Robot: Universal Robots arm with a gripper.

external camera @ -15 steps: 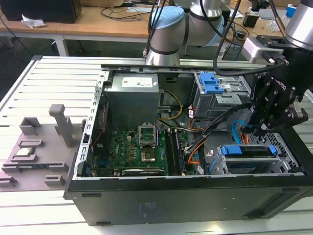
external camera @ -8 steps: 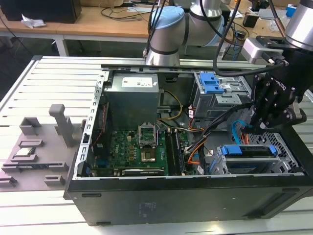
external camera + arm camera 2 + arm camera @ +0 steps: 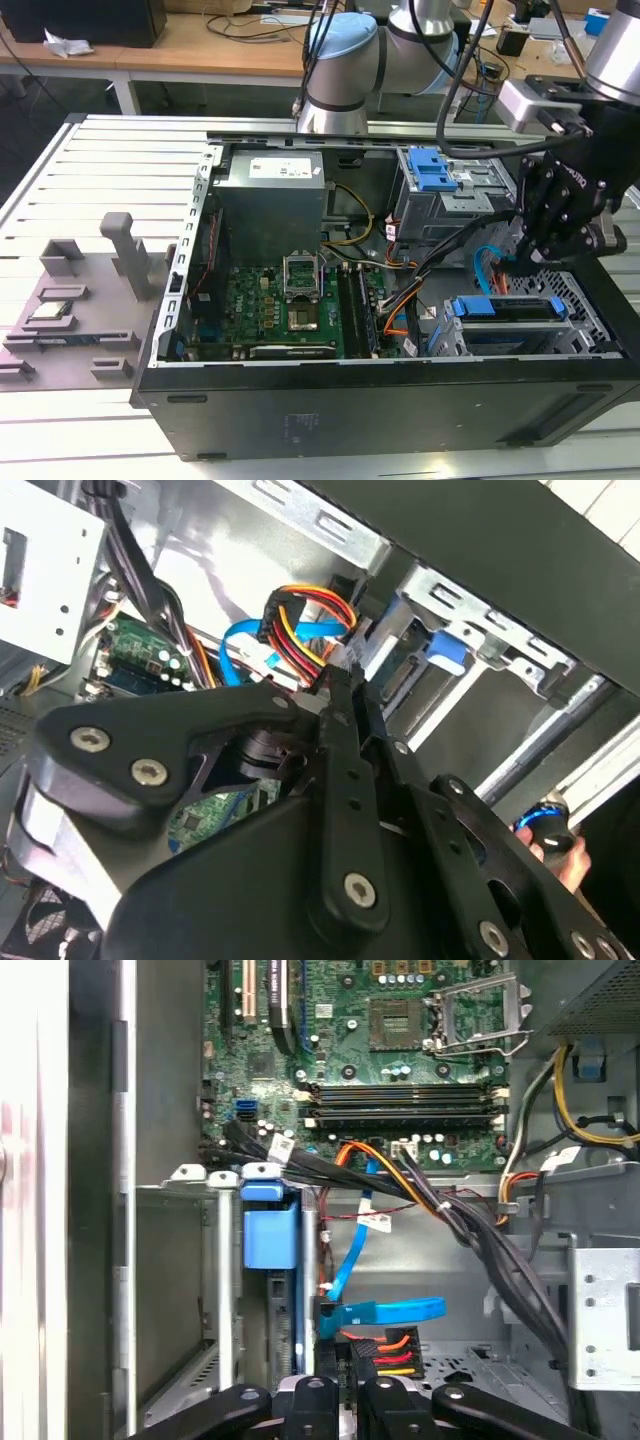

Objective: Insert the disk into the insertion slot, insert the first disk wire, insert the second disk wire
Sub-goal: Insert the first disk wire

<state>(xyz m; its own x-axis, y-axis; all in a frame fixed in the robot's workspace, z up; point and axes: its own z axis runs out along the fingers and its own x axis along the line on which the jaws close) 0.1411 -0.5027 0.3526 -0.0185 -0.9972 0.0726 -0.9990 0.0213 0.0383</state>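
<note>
Blue-framed disk sits down in the insertion slot, tight against the computer case wall at the exterior view's right; fingers pinched on the orange-red-yellow wire, crowded by the flat blue wire.

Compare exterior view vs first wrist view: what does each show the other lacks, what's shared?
Exterior view adds: grey slatted metal table, grey plastic fixture tray, silver arm joint with light-blue cap, black outer case wall. First wrist view adds: flat blue cable connector, black plug with orange, red, yellow wires. Shared: green motherboard, disk in blue plastic carrier inside low grey metal cage, black gripper.
</note>
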